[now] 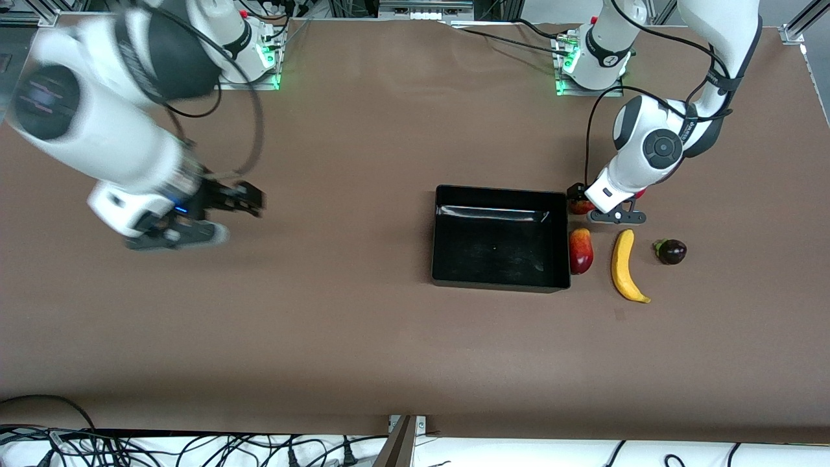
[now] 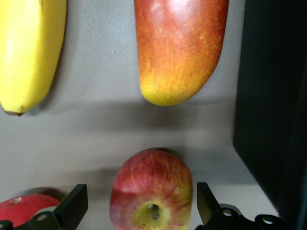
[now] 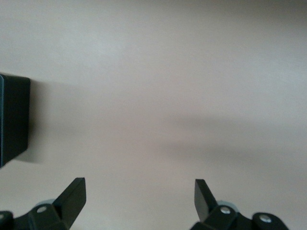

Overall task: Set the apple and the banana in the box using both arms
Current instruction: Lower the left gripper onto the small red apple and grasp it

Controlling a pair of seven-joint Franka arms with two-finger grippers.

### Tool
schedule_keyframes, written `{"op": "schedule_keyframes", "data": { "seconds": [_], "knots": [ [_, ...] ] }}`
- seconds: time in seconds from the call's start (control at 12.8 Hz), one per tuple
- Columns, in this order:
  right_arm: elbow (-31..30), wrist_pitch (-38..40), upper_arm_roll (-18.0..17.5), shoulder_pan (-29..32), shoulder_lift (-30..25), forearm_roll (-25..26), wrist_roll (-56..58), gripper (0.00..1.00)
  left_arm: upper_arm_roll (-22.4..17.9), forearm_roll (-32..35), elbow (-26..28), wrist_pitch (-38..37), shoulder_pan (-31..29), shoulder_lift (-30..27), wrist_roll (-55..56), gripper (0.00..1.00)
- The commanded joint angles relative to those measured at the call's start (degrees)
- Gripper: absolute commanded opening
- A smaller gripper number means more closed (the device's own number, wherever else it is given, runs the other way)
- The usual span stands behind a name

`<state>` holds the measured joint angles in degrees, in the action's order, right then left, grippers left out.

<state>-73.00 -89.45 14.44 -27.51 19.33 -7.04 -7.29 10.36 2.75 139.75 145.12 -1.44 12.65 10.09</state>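
The apple (image 1: 579,207) lies on the table just off the box's corner toward the left arm's end, farther from the front camera than the banana (image 1: 626,266). My left gripper (image 1: 587,202) is low over it and open. In the left wrist view the apple (image 2: 151,191) sits between the two fingers (image 2: 74,205) with gaps on both sides, and the banana (image 2: 29,52) shows too. The black box (image 1: 499,237) stands mid-table with nothing in it. My right gripper (image 1: 249,200) is open and empty over bare table toward the right arm's end, and it also shows in the right wrist view (image 3: 139,194).
An elongated red-and-yellow fruit (image 1: 580,251) lies against the box wall between apple and banana. A dark purple fruit (image 1: 671,251) lies beside the banana. A plain red fruit (image 2: 24,207) lies close beside the apple. The box corner (image 3: 12,120) shows in the right wrist view.
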Motion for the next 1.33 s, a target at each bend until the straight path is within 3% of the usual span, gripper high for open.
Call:
{"op": "schedule_keyframes", "data": {
  "seconds": [0.0,0.08,0.16,0.24,0.31,0.47,0.71,0.86,1.02,1.1,1.25],
  "knots": [
    [-8.98,1.21,3.57,-0.35,-9.89,-0.79,4.02,1.00,0.72,0.32,0.43,0.51,-0.32,0.35,1.95,1.00],
    [-12.40,0.69,4.71,-0.35,-12.71,-0.09,4.39,1.00,0.72,0.32,0.43,-0.01,-0.23,0.79,1.87,0.84],
    [-16.00,-0.45,5.68,-0.35,-15.00,0.79,4.65,1.00,0.72,0.32,0.43,-0.10,-0.06,0.88,1.86,0.35],
    [-17.78,-1.68,6.39,-0.35,-16.24,2.80,5.35,1.00,0.72,0.32,0.00,-0.19,-0.14,0.80,1.34,0.17],
    [-18.58,-2.56,6.92,-0.35,-16.34,3.52,6.23,1.00,0.72,0.32,-0.35,-0.89,-0.14,0.36,1.25,0.11],
    [-18.32,-2.92,7.71,-0.35,-15.90,3.70,6.85,1.00,0.81,0.32,-5.34,-9.28,-0.06,-2.00,1.43,0.10],
    [-17.36,-2.92,7.36,-0.61,-15.81,4.31,6.76,1.00,0.89,0.24,-26.38,-33.43,2.04,0.60,1.95,0.12],
    [-17.09,-2.48,7.27,-0.61,-15.90,4.31,6.85,1.00,0.81,-1.42,-35.92,-41.12,6.60,3.77,6.58,0.13],
    [-17.09,-2.48,7.27,-0.61,-15.90,4.31,7.03,1.00,0.72,-3.19,-37.01,-39.49,11.35,8.16,14.84,0.13],
    [-17.09,-2.57,7.19,-0.53,-15.90,4.31,7.20,1.00,0.80,-3.45,-35.96,-35.39,11.63,9.92,15.22,0.18],
    [-17.18,-2.57,4.39,2.44,-15.81,4.31,7.38,1.00,1.07,-3.45,-31.58,-26.78,12.77,10.90,15.84,0.17]
  ]
}}
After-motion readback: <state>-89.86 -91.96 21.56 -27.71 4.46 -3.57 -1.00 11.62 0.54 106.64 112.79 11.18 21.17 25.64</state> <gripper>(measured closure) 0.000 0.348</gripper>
